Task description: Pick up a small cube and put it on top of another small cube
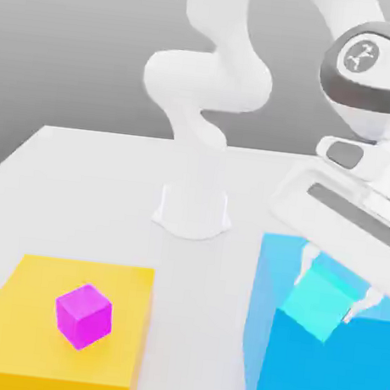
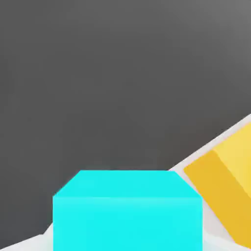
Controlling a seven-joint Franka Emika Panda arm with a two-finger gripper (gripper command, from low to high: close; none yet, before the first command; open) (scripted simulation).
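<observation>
One turquoise cube (image 1: 320, 302) was the star in the exterior view, and the jaws (image 1: 323, 300) had it, one finger against each of two opposite sides! It was tilted, and so was the hand (image 1: 351, 203) above it, over at the exterior view's right. Behind the cube in the picture stood the big blue block (image 1: 324, 367), its top face partly covered by cube and hand; whether cube and block touched, that view could not settle. Across at the exterior view's left, the yellow block (image 1: 21, 324) lay on the white bench (image 1: 71, 193), and there sat the magenta cube (image 1: 84, 316), on its top face, nearer the edge facing the blue block than the opposite one, a corner turned to the camera. Between the blocks and farther back, the arm's base (image 1: 193, 211) stood on the bench, well in from its far edge.

Over to the hand view: the turquoise cube loomed close, plain-faced, between the jaws, with the yellow block and a pale strip of bench beyond it, dark grey background behind.
</observation>
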